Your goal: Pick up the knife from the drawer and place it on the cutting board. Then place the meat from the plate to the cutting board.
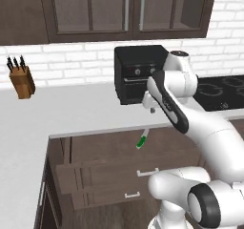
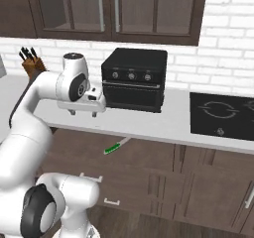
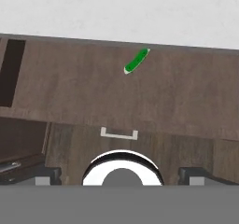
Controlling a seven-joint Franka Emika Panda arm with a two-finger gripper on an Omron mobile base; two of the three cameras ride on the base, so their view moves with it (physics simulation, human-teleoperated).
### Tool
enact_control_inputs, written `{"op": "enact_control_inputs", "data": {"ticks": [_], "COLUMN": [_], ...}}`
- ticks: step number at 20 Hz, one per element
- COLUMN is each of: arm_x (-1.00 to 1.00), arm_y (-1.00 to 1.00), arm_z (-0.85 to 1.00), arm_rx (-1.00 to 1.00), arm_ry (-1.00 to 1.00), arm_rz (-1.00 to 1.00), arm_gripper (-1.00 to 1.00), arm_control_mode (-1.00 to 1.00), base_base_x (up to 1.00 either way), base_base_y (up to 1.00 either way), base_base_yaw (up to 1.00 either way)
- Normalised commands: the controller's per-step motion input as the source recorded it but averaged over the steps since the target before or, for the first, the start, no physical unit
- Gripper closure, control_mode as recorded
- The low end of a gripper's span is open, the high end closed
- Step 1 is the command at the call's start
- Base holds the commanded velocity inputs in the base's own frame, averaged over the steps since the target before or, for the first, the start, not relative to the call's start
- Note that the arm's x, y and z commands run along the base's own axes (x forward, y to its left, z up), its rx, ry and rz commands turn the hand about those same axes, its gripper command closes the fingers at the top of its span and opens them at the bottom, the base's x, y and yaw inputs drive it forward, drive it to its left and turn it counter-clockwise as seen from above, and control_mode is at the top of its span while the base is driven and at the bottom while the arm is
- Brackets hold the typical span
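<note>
A: Knife first, from the left base view: green handle, lying just under the front lip of the pale tabletop, in what I take to be the open drawer. The end effector hangs above it, up at the level of the black toaster oven, with nothing in it. A knife block stands far off to the left.

B: Right base view agrees. The knife sits below the tabletop edge, blade tucked toward it, and the end effector is well above, off to the left. A cooktop lies to the right.

A: Hand view looks down on the knife against dark wood. The finger tips stand wide apart, fully released.

B: So I judge the first step is barely begun: knife not yet picked up. Next calls for descending, centring over the green handle, and turning the jaws across it before clenching.
</note>
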Motion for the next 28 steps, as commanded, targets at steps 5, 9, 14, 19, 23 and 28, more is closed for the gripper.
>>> {"op": "enact_control_inputs", "data": {"ticks": [5, 9, 14, 19, 23, 28], "arm_x": [-0.10, -0.04, 0.02, 0.18, 0.58, 0.71], "arm_y": [0.13, 0.09, 0.00, 0.00, 0.00, 0.00], "arm_z": [-1.00, -0.99, -0.89, -0.68, -0.51, -0.23], "arm_rx": [0.00, 0.00, 0.00, 0.00, 0.00, 0.00], "arm_ry": [0.17, 0.12, -0.02, -0.04, 0.00, -0.03], "arm_rz": [-0.04, -0.07, -0.09, -0.11, -0.13, -0.10], "arm_gripper": [-1.00, -1.00, -1.00, -1.00, -1.00, -1.00], "arm_control_mode": [-1.00, -1.00, -1.00, -1.00, -1.00, -1.00], "base_base_x": [0.00, 0.00, 0.00, 0.00, 0.00, 0.00], "base_base_y": [0.00, 0.00, 0.00, 0.00, 0.00, 0.00], "base_base_yaw": [0.00, 0.00, 0.00, 0.00, 0.00, 0.00]}}
